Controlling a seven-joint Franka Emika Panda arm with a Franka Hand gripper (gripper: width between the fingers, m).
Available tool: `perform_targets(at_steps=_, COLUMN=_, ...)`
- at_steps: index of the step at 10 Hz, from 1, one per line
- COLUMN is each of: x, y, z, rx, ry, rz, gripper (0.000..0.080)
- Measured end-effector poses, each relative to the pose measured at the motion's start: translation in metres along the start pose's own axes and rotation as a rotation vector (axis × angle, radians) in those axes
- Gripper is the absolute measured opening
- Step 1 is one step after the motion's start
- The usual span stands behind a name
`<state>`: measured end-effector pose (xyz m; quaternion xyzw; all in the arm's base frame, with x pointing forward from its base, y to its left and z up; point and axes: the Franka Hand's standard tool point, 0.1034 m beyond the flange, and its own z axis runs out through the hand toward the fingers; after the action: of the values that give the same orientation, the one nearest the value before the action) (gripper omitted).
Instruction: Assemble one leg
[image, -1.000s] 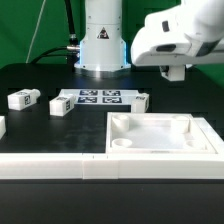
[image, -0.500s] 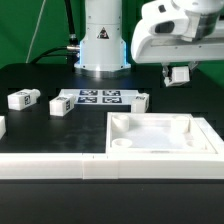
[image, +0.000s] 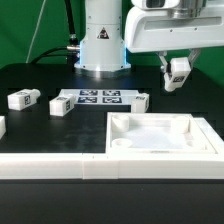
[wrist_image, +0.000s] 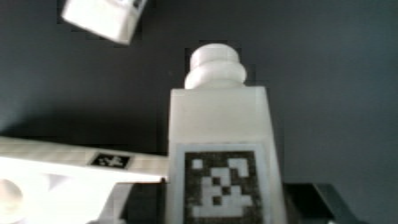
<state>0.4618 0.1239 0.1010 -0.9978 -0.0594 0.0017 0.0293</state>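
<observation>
My gripper (image: 178, 72) is shut on a leg (image: 179, 72), a small white peg with a black-and-white tag, and holds it in the air above the black table at the exterior view's right, behind the large white tray-like part (image: 160, 135). In the wrist view the held leg (wrist_image: 221, 140) fills the middle, its rounded end pointing away, with dark fingers (wrist_image: 313, 202) on both sides. Three more legs lie on the table: two at the exterior view's left (image: 22, 99) (image: 61, 104) and one beside the marker board (image: 141, 101).
The marker board (image: 97, 97) lies in front of the robot base (image: 100, 45). A long white wall (image: 60, 165) runs along the front edge. A white part (wrist_image: 103, 18) and a tagged white edge (wrist_image: 80, 160) show in the wrist view.
The hand has turned, so the held leg now hangs clearly below the hand, slightly lower and tilted.
</observation>
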Motion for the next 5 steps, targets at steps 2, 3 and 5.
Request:
perform_targets(at_steps=2, x=0.004, y=0.000, z=0.000, rx=0.002, ry=0.148, rz=-0.007, gripper=0.0291)
perform_targets(at_steps=3, x=0.014, y=0.002, z=-0.004, rx=0.003, ry=0.255, rz=-0.031, gripper=0.0291)
perform_targets(at_steps=5, x=0.030, y=0.008, z=-0.015, rx=-0.006, ry=0.302, rz=-0.074, gripper=0.0291)
